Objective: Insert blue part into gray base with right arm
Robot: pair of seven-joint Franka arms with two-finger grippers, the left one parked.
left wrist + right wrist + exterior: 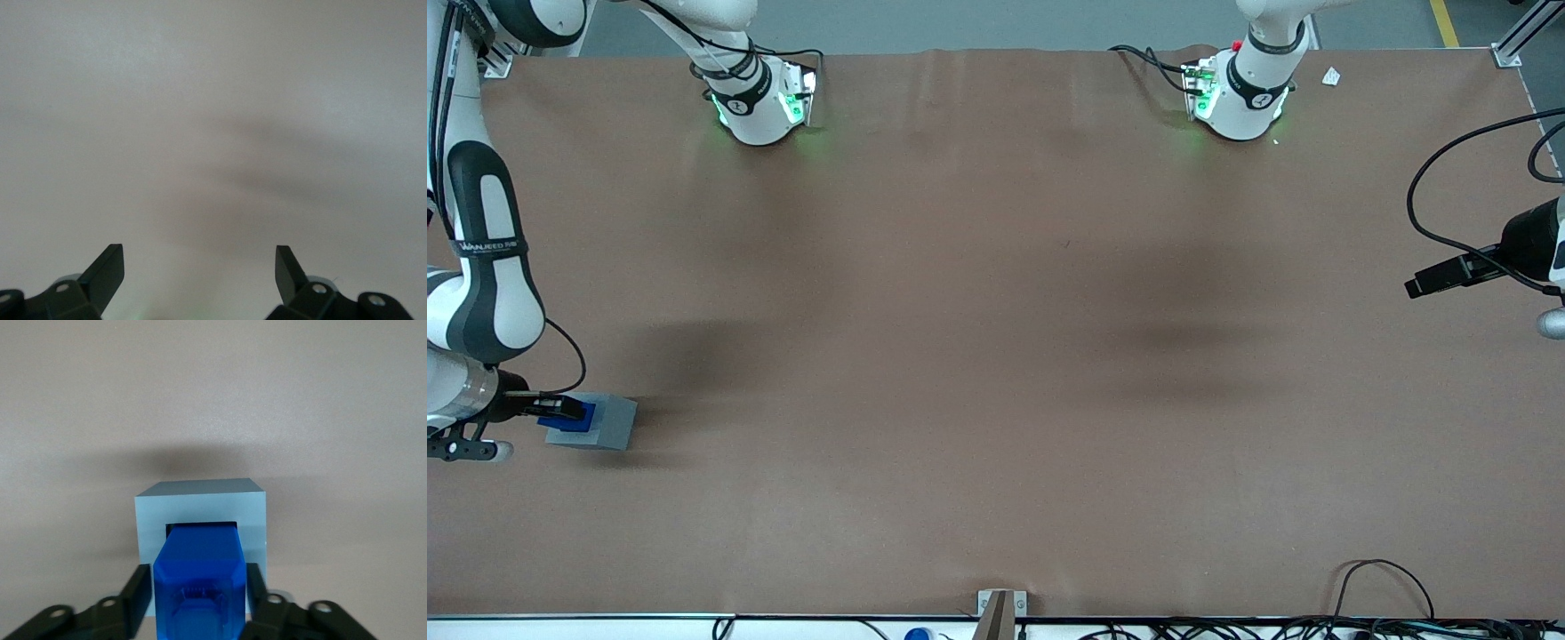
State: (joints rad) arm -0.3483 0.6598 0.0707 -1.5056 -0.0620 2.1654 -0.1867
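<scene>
The gray base (605, 424) sits on the brown table at the working arm's end, near the table's edge. The right arm's gripper (560, 410) is over it and is shut on the blue part (575, 416). In the right wrist view both fingers (137, 597) press the sides of the blue part (198, 577), with the gripper (198, 603) closed around it. The blue part's leading end sits at the square recess in the top of the gray base (200, 503). I cannot tell how deep it is seated.
The brown table (996, 356) stretches toward the parked arm's end. Both arm bases (760, 102) (1240, 93) stand at the edge farthest from the front camera. A metal bracket (1000, 609) and cables (1383, 587) lie at the nearest edge.
</scene>
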